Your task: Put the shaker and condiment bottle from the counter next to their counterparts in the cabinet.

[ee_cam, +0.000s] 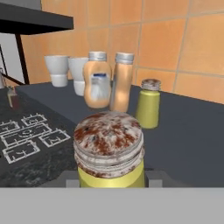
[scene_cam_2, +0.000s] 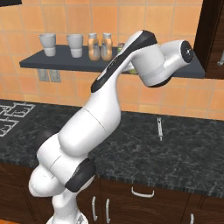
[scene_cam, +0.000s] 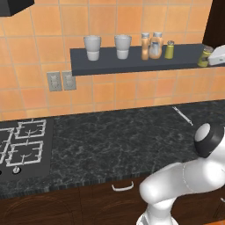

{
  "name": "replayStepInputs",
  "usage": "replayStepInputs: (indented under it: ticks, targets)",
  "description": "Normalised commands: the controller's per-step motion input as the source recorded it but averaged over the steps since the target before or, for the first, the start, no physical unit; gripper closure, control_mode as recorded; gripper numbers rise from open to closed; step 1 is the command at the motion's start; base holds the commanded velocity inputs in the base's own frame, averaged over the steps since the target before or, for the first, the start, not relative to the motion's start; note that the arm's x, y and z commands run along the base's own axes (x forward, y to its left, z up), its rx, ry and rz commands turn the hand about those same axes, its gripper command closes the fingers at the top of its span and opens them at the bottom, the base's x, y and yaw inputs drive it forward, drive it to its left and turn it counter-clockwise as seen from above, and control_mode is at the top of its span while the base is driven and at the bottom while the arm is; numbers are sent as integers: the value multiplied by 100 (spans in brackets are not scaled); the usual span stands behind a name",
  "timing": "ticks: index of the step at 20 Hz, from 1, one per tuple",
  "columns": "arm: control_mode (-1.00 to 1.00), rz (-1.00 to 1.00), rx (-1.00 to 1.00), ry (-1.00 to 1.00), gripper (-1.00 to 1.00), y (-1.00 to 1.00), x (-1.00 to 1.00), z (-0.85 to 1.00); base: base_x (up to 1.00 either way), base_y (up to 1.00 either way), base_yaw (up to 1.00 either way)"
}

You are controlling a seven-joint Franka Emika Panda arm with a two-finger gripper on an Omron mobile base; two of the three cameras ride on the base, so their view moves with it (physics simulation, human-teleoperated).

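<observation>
My gripper (ee_cam: 111, 177) is shut on the shaker (ee_cam: 108, 148), a yellow-green cylinder with a mottled greyish top, held upright. In the left base view that shaker (scene_cam: 203, 56) sits in the gripper (scene_cam: 208, 57) at the right end of the cabinet (scene_cam: 132, 62), the slate-grey shelf. Whether it rests on the shelf I cannot tell. Its twin shaker (scene_cam: 169, 49) (ee_cam: 148, 104) stands on the shelf to the left. Beside that are the fat pale-orange bottle (scene_cam: 155, 45) (ee_cam: 97, 79) and the slim orange condiment bottle (scene_cam: 145, 46) (ee_cam: 121, 82), close together. The counter (scene_cam: 123, 140) lies below.
Two white cups (scene_cam: 92, 47) (scene_cam: 123, 46) stand on the shelf's left half. A thin metal utensil (scene_cam: 182, 115) lies on the counter at the right. A stove top (scene_cam: 22, 147) occupies the counter's left end. Wall outlets (scene_cam: 61, 81) sit under the shelf, and a dark tall unit (scene_cam: 216, 22) borders its right end.
</observation>
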Motion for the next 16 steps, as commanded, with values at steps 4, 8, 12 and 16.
replayStepInputs:
  ticks: [4, 8, 12, 16]
  targets:
    - [-100, -4, 0, 0, 100, 2, 57, -1, 0, 0, 0]
    - [-100, 0, 0, 0, 100, 10, -16, -8, 0, 0, 0]
    - [-100, 0, -2, 0, 100, 20, 4, -17, 0, 0, 0]
    - [-100, -3, -10, -1, 100, 62, 24, -2, 0, 0, 0]
